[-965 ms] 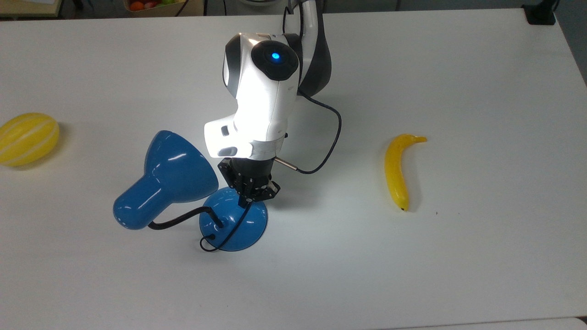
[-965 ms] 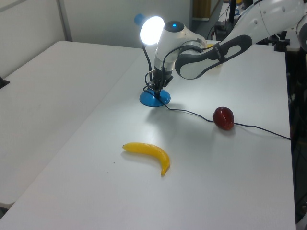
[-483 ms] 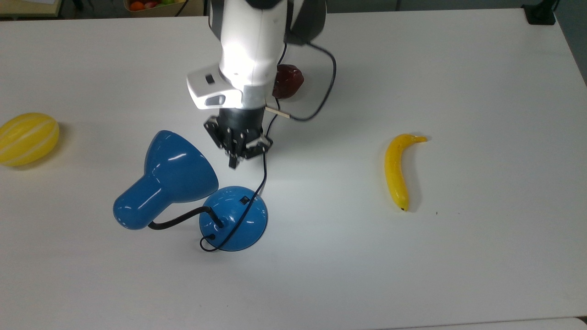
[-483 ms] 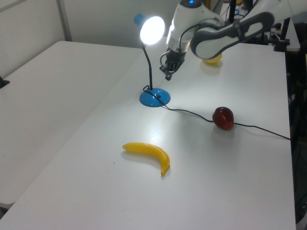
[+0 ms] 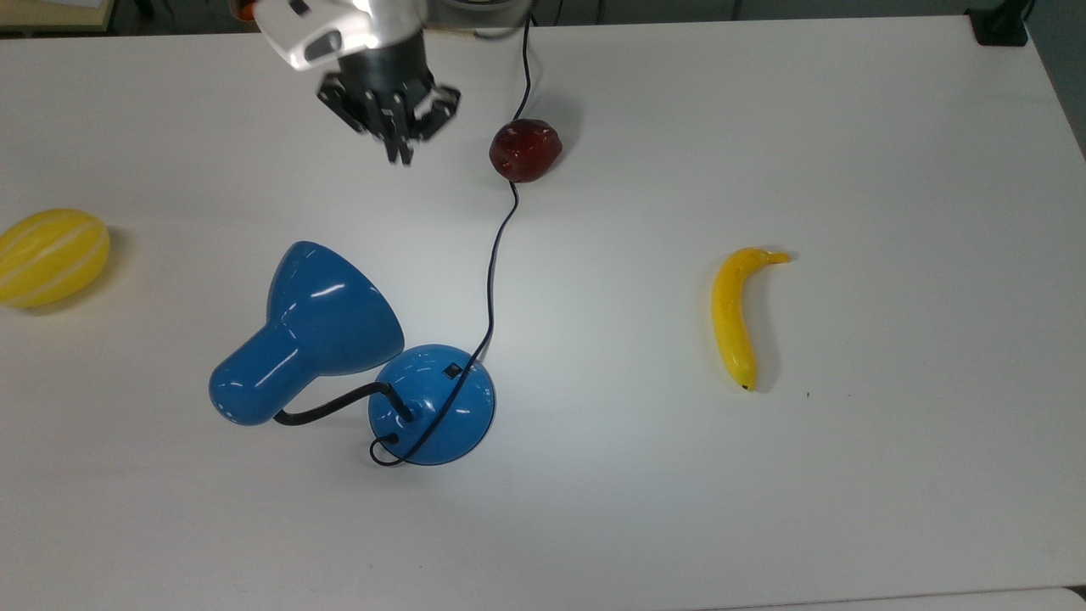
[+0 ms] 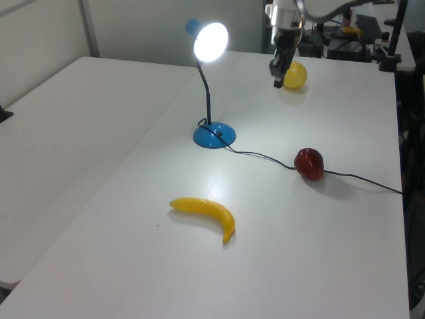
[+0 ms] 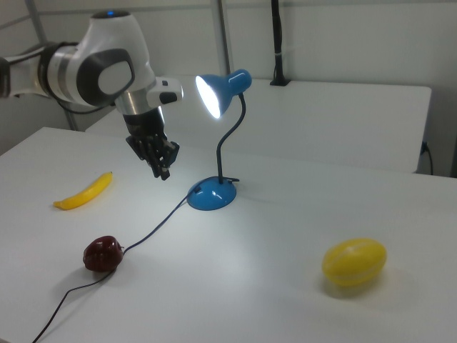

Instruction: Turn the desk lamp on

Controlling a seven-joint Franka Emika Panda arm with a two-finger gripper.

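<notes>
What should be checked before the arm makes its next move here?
1. Lamp lit: ok, the shade glows bright in the left view and the right view.
2. End effector clear of the lamp: ok, it hangs in the air apart from shade and base.
3. End effector empty: ok, nothing sits between its closed fingers.
4. Lamp upright: ok, the base lies flat on the table.
5. Cord free of the arm: ok, it runs along the table past the red fruit.
6. Banana and melon out of the way: ok.
</notes>
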